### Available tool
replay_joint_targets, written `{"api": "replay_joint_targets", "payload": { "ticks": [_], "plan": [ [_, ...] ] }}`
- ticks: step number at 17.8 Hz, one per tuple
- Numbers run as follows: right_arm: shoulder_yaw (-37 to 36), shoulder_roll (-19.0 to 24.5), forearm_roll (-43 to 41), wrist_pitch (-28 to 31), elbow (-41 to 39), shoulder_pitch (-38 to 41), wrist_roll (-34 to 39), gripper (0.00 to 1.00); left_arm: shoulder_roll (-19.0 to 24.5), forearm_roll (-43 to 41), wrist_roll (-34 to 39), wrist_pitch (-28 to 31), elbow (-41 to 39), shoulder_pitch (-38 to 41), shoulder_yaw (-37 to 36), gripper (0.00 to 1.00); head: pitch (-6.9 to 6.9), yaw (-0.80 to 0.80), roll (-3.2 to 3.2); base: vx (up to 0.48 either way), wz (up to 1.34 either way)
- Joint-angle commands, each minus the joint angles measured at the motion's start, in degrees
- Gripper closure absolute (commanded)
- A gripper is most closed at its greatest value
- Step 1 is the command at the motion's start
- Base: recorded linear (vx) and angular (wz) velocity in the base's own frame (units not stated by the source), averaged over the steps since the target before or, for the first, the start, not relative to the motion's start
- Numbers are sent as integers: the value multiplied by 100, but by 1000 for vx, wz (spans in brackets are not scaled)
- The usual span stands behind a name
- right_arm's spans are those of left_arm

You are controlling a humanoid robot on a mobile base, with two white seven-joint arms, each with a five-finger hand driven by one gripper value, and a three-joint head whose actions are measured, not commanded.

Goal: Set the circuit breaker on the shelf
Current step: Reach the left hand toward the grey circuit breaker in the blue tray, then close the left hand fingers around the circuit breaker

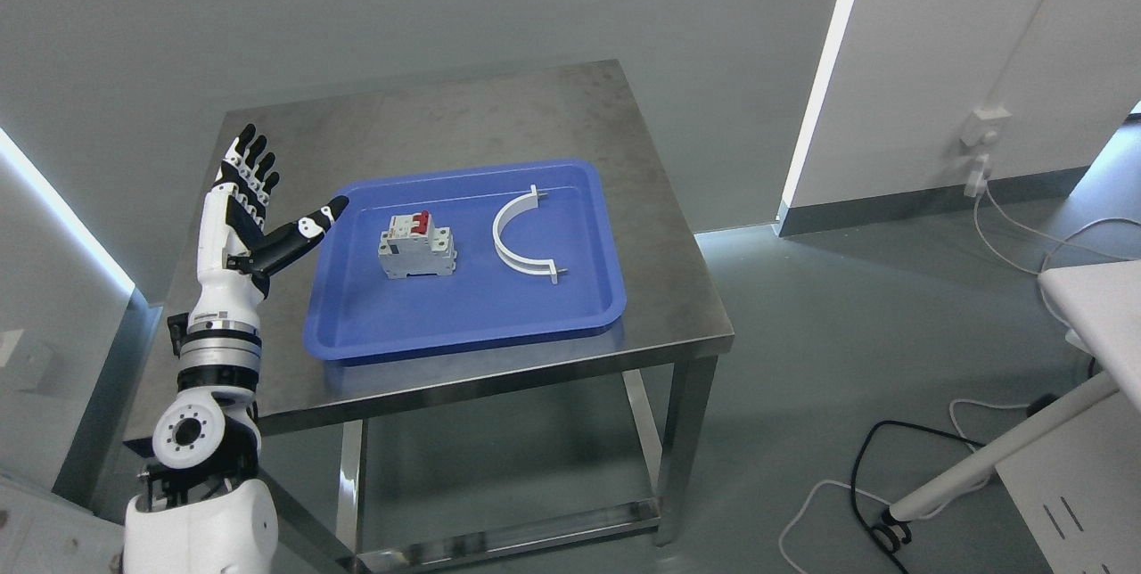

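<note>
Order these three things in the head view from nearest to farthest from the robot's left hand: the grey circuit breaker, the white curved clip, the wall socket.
From the left hand:
1. Grey circuit breaker with red switches, in the blue tray's left half.
2. White curved plastic clip, in the tray's right half.
3. White wall socket, on the far right wall.

A white curved bracket (524,235) is lying in the blue tray (463,324) on the steel table (499,110); cables (891,467) are trailing across the floor at right.
</note>
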Motion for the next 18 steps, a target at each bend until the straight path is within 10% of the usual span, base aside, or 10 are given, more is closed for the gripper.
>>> {"api": "replay_joint_targets", "payload": {
  "ticks": [1,6,11,18],
  "plan": [
    [114,-100,0,373,0,0,-1,0,191,-188,-36,-6,12,8,-29,0,0,0,0,0,0],
    [114,-100,0,373,0,0,-1,0,533,-170,-350,-6,3,-176,-107,0,0,0,0,0,-16],
    [114,-100,0,373,0,0,-1,0,1877,-283,-2575,108,12,-343,-1109,3,0,0,0,-1,4],
    [114,-100,0,373,0,0,-1,0,1809,-2058,-2664,293,512,-660,-1733,4,0,0,0,1,-4]
  ]
}}
